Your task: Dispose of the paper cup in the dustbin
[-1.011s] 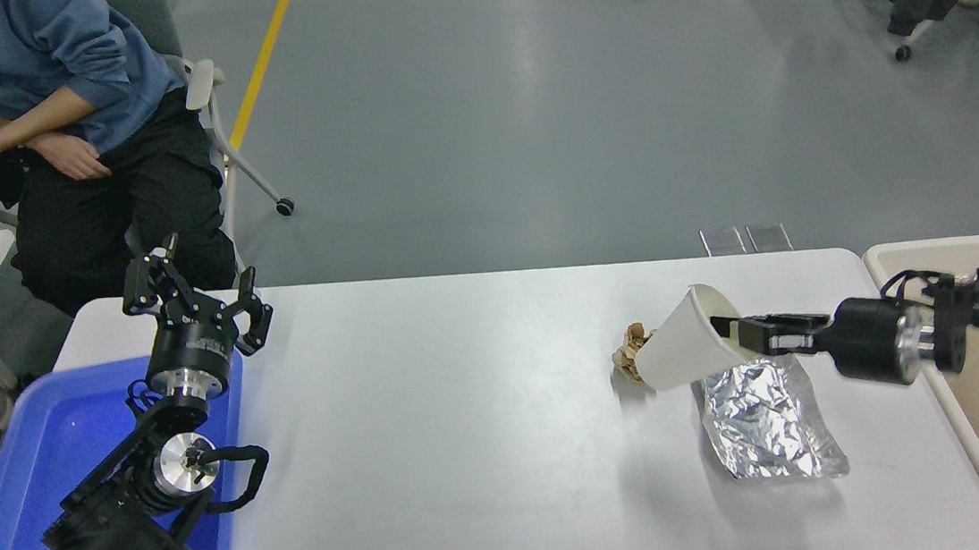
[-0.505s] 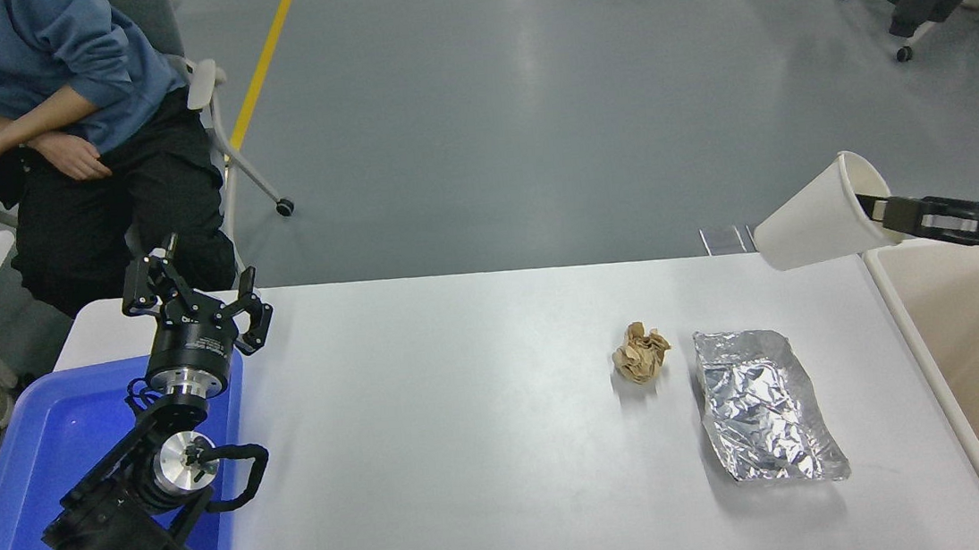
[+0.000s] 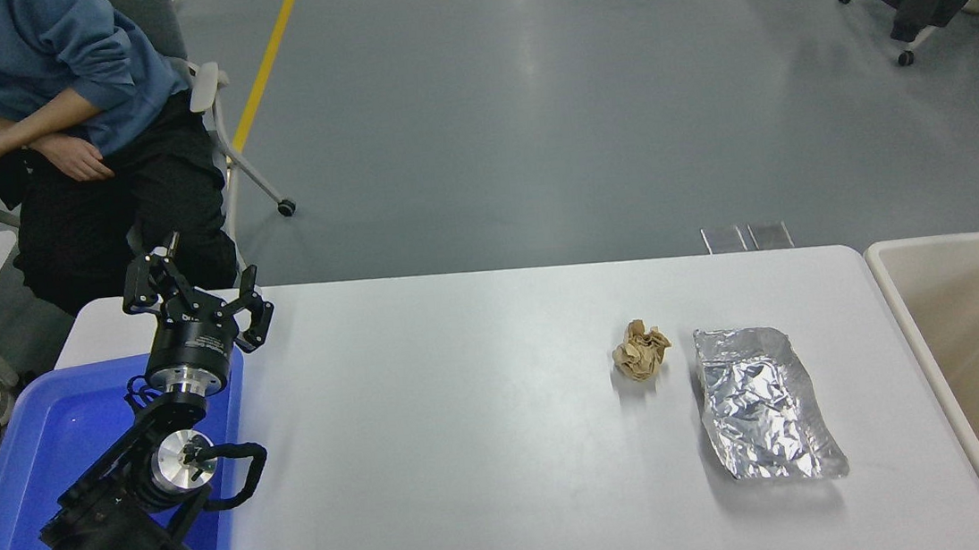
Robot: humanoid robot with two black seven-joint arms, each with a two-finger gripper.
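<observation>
Gone from view since half a second ago are both the right arm and the paper cup it carried by the rim, which then hung near the far-left corner of the dustbin (image 3: 908,333); neither shows now. Whether the cup has dropped is impossible to tell: the visible part of the dustbin's floor is bare, and its right part is cut off by the frame edge. The right jaws cannot be judged either.

Left of the dustbin on the table (image 3: 471,456) lie a foil sheet (image 3: 762,401) and, just left of it, a crumpled brown paper ball (image 3: 640,350), both untouched. The left gripper (image 3: 196,308) is parked well to the left over a blue tray (image 3: 65,433), fingers spread and empty.

Done well, the release should happen well inside the rim, low enough that the light cup cannot bounce out.
</observation>
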